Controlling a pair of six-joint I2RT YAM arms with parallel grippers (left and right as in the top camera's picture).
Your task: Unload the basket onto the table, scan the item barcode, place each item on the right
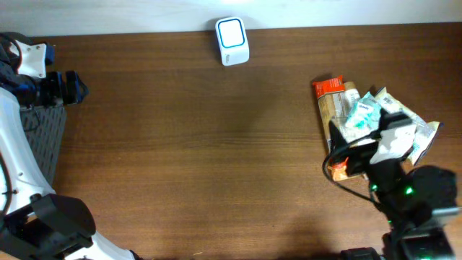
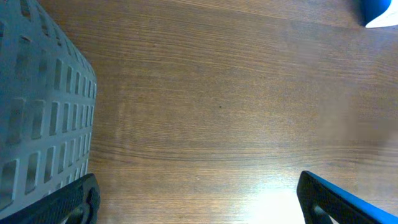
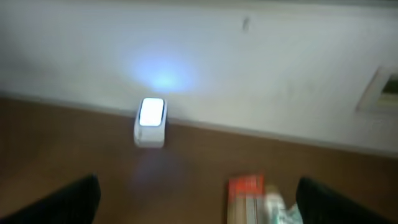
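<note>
Table [image 1: 188, 144] first: brown wood, filling my overhead view. Down the left edge I've got the grey slotted bin [image 1: 45, 141], with the left arm right beside it. Over on the right sits the pile of packets [image 1: 361, 108], the items to scan, heaped together near the table's right edge. A red-topped packet [image 1: 328, 87] pokes out at the far end and a teal packet [image 1: 363, 112] lies on top. My right arm reaches over the near side of that pile and covers part of it. The scanner [image 1: 232, 41], small and white, stands at the far edge of the table about mid-width, well apart from the pile. In the right wrist view its face glows, though that picture is blurred.

Left end effector [image 2: 199, 199]: spread wide, fingers [image 2: 74, 199] down in the bottom corners of the wrist view, bare table between them, holding nothing, bin just beside the left finger. Right end effector [image 3: 199, 202]: also spread wide, nothing between its fingers, touching nothing I can see, red-topped packet just ahead of it, scanner farther off
</note>
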